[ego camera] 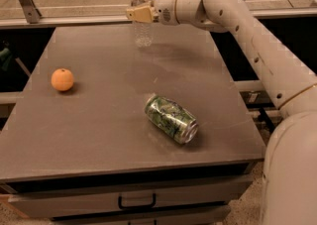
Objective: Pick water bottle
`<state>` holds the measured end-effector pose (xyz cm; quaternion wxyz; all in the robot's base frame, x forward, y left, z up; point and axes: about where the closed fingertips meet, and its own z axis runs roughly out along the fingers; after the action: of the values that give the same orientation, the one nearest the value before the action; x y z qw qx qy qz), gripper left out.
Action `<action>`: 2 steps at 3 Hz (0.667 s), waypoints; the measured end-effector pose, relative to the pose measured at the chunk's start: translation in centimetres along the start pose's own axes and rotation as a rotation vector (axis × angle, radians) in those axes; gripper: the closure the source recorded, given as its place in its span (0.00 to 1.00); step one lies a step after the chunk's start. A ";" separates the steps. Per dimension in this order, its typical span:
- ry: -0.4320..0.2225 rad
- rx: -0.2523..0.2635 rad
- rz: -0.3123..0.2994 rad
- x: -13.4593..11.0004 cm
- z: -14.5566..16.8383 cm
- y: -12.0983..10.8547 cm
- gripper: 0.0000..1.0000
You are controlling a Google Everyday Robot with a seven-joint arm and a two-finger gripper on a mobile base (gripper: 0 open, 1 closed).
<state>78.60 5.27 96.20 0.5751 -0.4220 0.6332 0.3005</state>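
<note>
The water bottle (143, 33) is clear and ribbed with a white cap, and stands upright at the far edge of the grey table (99, 140). My gripper (140, 14) reaches in from the right at the height of the bottle's label. Its tan fingers (132, 14) are closed around the bottle's middle. The bottle's base is at or just above the table top; I cannot tell which. The label is mostly hidden behind the fingers.
A green drink can (171, 118) lies on its side near the table's front right. An orange (62, 79) sits at the left. A metal rail (59, 20) runs behind the table. A drawer with a handle (136, 202) is below the front edge.
</note>
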 end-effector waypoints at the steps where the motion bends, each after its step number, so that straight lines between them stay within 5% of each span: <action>1: -0.077 -0.099 -0.057 -3.3 -1.3 3.6 1.00; 2: -0.147 -0.233 -0.066 -6.4 -3.3 8.4 1.00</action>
<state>69.53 7.47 102.10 0.5765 -0.4833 0.5361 0.3831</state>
